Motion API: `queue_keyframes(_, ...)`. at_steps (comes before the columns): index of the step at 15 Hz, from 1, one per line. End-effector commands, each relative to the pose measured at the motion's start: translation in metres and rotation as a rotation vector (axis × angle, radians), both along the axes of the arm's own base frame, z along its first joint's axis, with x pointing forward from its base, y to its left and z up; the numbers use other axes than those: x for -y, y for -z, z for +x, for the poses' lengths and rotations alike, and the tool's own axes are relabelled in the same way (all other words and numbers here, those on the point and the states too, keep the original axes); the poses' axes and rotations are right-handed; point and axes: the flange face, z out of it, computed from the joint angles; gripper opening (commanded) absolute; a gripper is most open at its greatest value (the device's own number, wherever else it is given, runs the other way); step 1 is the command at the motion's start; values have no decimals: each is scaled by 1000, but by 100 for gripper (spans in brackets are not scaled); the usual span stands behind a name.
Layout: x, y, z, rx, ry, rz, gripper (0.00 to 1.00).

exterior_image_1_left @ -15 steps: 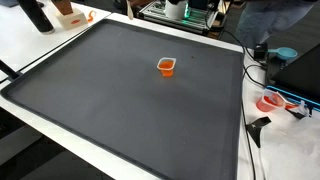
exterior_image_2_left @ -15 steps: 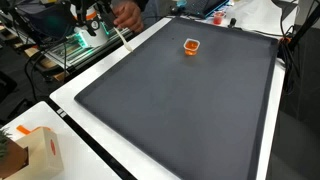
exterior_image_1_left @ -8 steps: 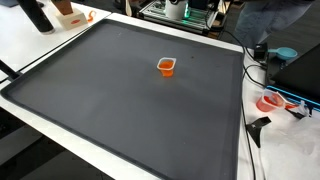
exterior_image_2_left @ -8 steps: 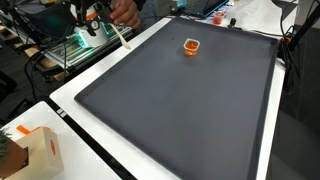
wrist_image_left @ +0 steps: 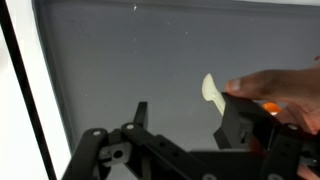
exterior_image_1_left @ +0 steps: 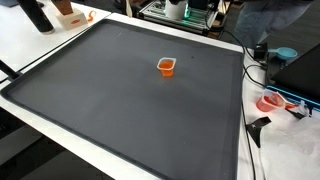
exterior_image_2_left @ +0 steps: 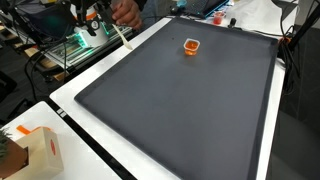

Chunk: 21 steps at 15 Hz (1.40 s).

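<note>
Pincer along the lower edge gapes wide, empty — at right, a hand holds a white utensil.

Gripper: matte black, angular build. Two fingers: one slim, tapered; other broad, blocky. Linkage bars beneath, joined at round pivot holes with small grey screws. Edges catch pale highlights.

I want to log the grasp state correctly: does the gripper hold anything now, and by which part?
The black gripper holds nothing; its jaws stand apart. Beside it, a person's hand holds a pale cream, spoon-shaped piece by one end.
</note>
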Motion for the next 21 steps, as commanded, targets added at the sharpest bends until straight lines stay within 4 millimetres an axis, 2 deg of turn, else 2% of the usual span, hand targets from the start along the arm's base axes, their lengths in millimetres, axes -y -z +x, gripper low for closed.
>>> queue_keyframes(1,2,1,0,-5,6,10,100)
queue_keyframes(2,1,2,0,-3,3,11,80)
queue_keyframes(4,2,2,-1,-3,7,15,68)
queue_keyframes(5,3,3,-1,-3,7,17,58)
queue_keyframes(10,1,3,1,-4,1,20,19)
queue_keyframes(13,1,5,1,-6,-1,28,1)
queue_keyframes(17,1,9,3,-16,-1,35,3)
queue_keyframes(18,-1,5,2,-13,9,17,12)
queue_keyframes(21,-1,7,2,-18,6,20,12)
